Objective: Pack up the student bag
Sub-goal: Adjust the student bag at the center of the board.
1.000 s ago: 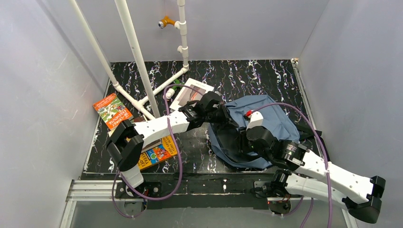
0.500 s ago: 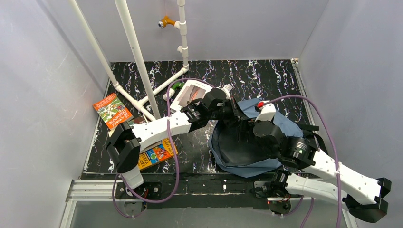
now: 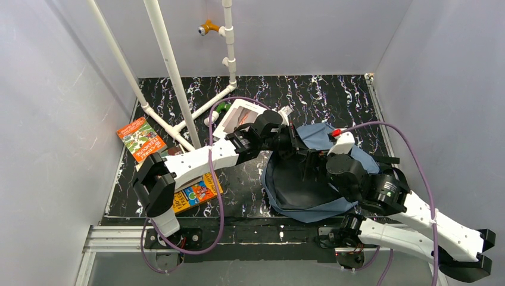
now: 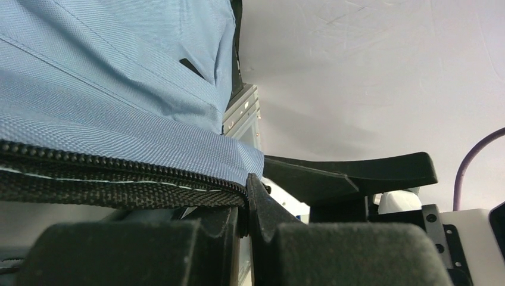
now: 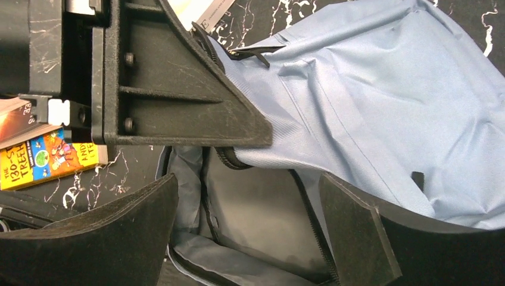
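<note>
1. Took the dark marbled table (image 3: 333,95) as the work surface, with white pipes (image 3: 172,71) slanting over its far left corner.
2. Found the student bag (image 3: 315,136) lying on the right half of the table, just ahead of the right arm's base, main compartment unzipped and gaping, dark lining exposed, nothing visible inside.
3. Counted three books plainly outside the bag: an orange-and-green book (image 3: 140,139) by the left wall, a yellow book (image 3: 196,193) near the left arm's base, and a white book (image 3: 241,116) just beyond the bag's far left corner. Judged the opening step done and the packing itself not yet begun.
4. Hung the right gripper (image 5: 247,190) above the open mouth, jaws spread wide, nothing between them.
5. Clamped the left gripper (image 4: 247,193) tight on the bag's upper flap, holding it raised off the lower half.
6. Located that pinch on the zipper edge (image 4: 119,173), black teeth and webbing running straight into the closed jaws.
7. Judged as left: fetching each book, sliding it into the compartment, releasing the flap, and probably zipping up.
</note>
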Tool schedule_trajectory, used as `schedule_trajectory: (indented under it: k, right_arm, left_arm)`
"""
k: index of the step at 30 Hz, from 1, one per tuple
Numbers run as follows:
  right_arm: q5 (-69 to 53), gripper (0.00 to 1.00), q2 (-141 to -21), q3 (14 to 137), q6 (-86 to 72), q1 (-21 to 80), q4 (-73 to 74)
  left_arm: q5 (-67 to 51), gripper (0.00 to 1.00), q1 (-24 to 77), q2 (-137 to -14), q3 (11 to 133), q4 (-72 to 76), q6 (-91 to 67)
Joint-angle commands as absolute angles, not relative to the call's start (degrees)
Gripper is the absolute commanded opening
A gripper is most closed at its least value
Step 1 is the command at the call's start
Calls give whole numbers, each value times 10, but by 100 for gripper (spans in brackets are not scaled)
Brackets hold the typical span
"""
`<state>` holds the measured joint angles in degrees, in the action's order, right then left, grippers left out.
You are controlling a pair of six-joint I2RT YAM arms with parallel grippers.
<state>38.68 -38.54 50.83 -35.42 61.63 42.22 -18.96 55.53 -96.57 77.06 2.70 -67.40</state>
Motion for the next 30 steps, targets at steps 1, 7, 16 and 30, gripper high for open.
schedule_trajectory:
  k: [1, 7, 16, 30]
  right_arm:
    - [416, 97, -378, 558, -361, 612, 485]
    - [426, 98, -460, 593, -310, 612, 519]
    - [445, 71, -549, 587, -223, 612, 447]
    - [503, 1, -563, 513, -274, 523, 378]
  left_arm:
    - [-231, 0, 537, -937, 778, 17, -660]
    - [-250, 0, 524, -946, 786, 9, -660]
    - [-263, 0, 517, -968, 830, -31, -643]
    - [-103, 70, 513, -827, 745, -155, -472]
